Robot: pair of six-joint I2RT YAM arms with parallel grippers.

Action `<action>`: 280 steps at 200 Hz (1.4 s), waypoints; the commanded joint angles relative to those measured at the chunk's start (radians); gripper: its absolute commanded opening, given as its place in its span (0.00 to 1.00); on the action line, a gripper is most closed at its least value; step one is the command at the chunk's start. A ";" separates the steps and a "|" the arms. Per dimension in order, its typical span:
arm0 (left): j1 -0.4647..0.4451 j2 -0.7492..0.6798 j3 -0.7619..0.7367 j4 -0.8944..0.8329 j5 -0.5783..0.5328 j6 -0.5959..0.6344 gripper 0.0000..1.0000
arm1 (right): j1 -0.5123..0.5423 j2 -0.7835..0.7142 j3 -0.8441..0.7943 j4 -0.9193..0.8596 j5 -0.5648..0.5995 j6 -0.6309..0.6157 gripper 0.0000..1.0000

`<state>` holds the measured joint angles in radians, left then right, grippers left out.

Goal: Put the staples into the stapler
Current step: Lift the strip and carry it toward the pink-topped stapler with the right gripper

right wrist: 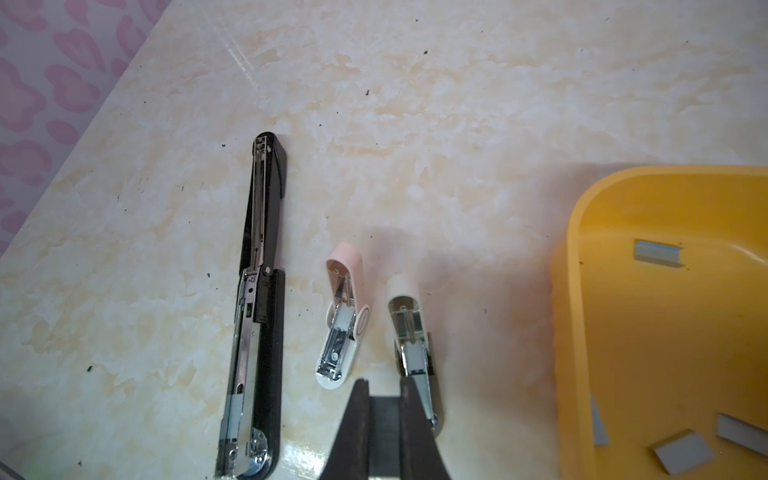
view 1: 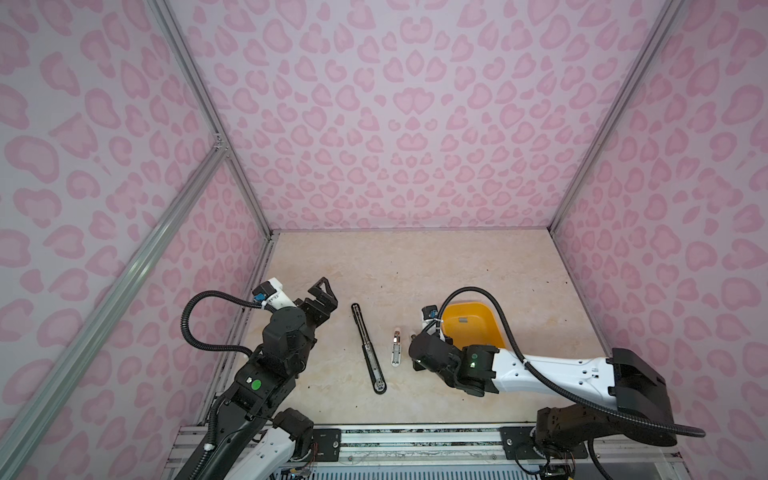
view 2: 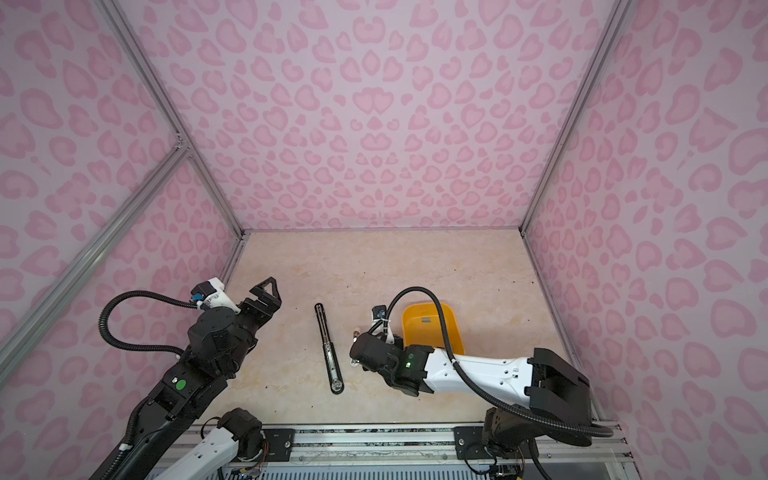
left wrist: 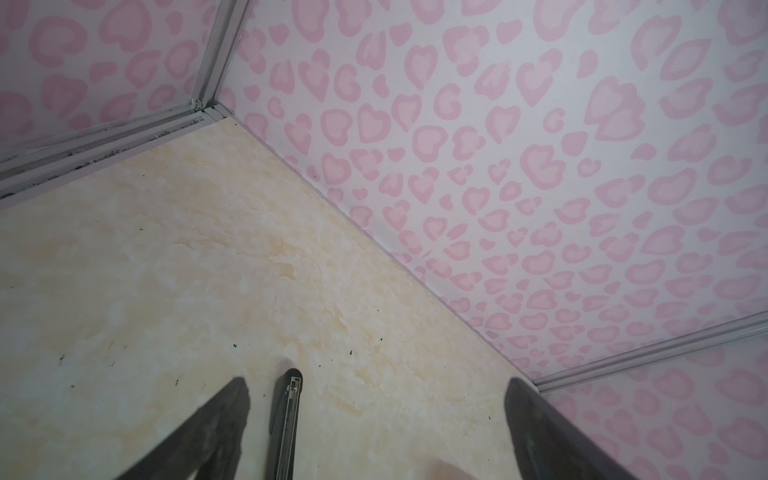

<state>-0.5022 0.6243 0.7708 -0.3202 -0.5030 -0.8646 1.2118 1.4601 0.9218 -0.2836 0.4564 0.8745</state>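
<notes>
The staples (right wrist: 658,255), small flat grey metal strips, lie loose in a yellow plastic tray (right wrist: 565,291) at the right of the marbled beige tabletop (right wrist: 457,124). The right gripper (right wrist: 385,380) hangs just beside the tray with its jaws clenched. A dark grey piece sits between them; whether it is a strip cannot be told.

Directly ahead of these jaws lies the small white stapler (right wrist: 409,328), opened flat, with its long axis roughly in line with the fingers. Beside it lie a small pink stapler (right wrist: 343,320) and a long black stapler (right wrist: 257,311), both also open and roughly parallel.

The right arm is judged much the nearer to tray and magazine. The left gripper (view 1: 322,295), jaws released wide, hovers near the black stapler's far end.
</notes>
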 commanded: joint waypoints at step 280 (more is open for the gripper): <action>0.001 -0.014 -0.002 0.016 -0.001 0.007 0.97 | 0.039 0.413 0.118 0.185 -0.109 0.097 0.00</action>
<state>-0.5022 0.6109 0.7639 -0.3202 -0.5117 -0.8619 1.2606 1.8629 1.0615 -0.1314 0.3607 0.9581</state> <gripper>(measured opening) 0.970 0.103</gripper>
